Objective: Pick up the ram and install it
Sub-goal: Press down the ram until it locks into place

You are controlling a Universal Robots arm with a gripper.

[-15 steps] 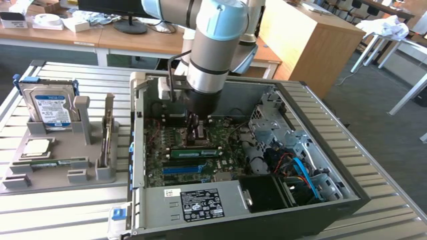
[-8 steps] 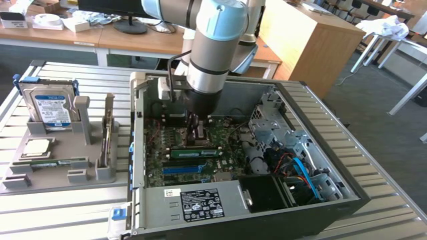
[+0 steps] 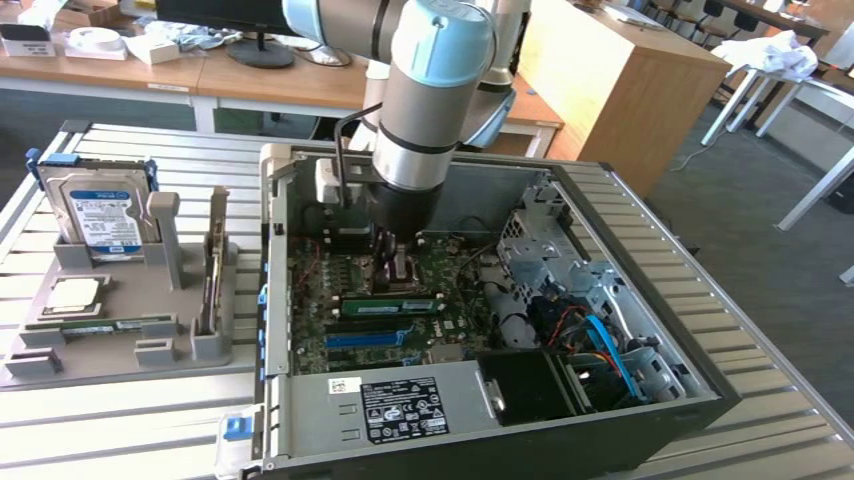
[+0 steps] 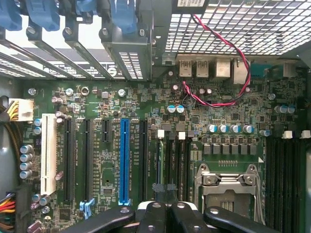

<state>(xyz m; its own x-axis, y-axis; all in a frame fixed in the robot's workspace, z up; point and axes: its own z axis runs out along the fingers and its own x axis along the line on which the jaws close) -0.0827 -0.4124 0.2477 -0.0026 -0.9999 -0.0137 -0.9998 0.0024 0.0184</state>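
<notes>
In the exterior view the tool [image 3: 387, 262] is lowered into the open computer case [image 3: 694, 370], just above the motherboard [image 3: 347, 285] beside the processor socket. The ram [image 3: 388, 303] lies just beside the tool tip, on the side toward the power supply [image 3: 400, 405]. It stands edge-up in a memory slot, its long axis crossing under the tool rather than pointing away from it. Well apart from the tool, outside the case, a grey holder tray [image 3: 120, 345] on the desk [image 3: 787, 410] carries an upright hard drive [image 3: 100, 215], a square processor chip [image 3: 74, 293] and a second green stick [image 3: 100, 325] lying flat. The hard drive's blue and white label and the power supply's sticker are too small to read

In the wrist view the tool's [image 4: 165, 213] black fingers are pressed together, with nothing clearly held between them. The memory slots [image 4: 177, 160] run straight away from the fingertips, beside the metal processor socket [image 4: 228, 187]. The board's printing is too fine to read
</notes>
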